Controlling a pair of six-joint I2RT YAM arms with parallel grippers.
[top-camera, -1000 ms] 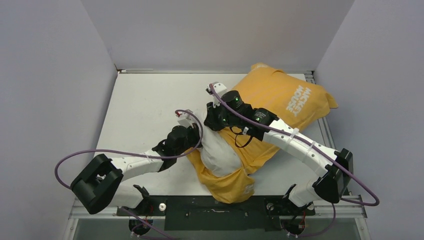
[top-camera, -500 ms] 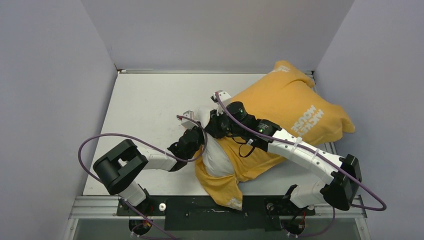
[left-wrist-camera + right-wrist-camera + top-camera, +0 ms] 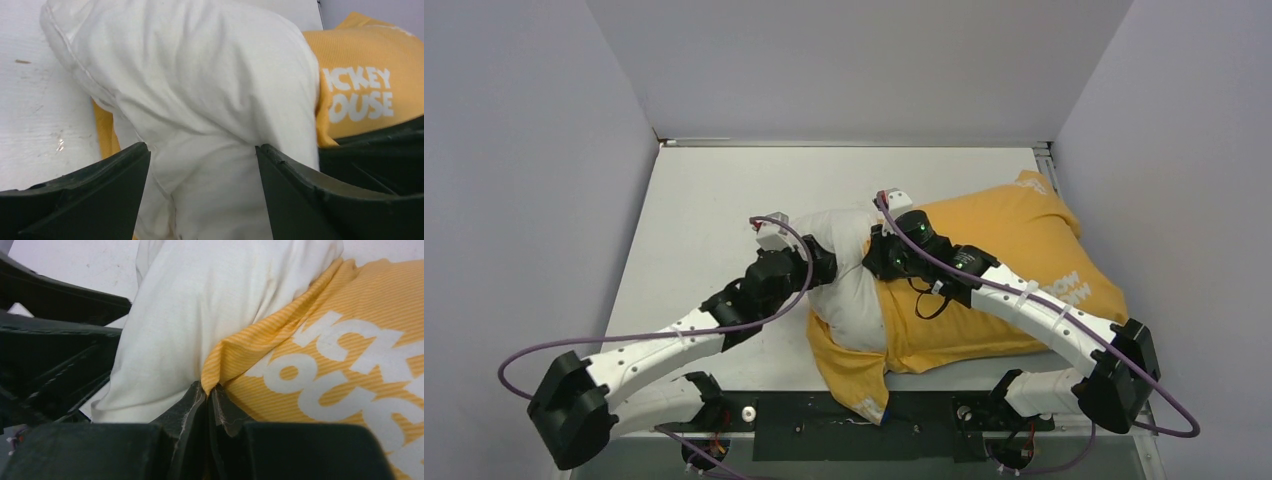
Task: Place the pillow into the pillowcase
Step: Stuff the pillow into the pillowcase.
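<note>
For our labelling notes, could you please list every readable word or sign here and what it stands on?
"ICKEY OUSE": white letters on the orange pillowcase, first letters hidden behind the pillow.
Right wrist view: same white lettering, cropped, no whole word readable.
Top view: its lettering is too small to read.

Plump off-white pillow [image 3: 849, 290], half sheathed in orange-yellow pillowcase [image 3: 1004, 225]; bare end bulging out leftward. Rumpled fabric, white lettering upward; lying right of centre.
</note>
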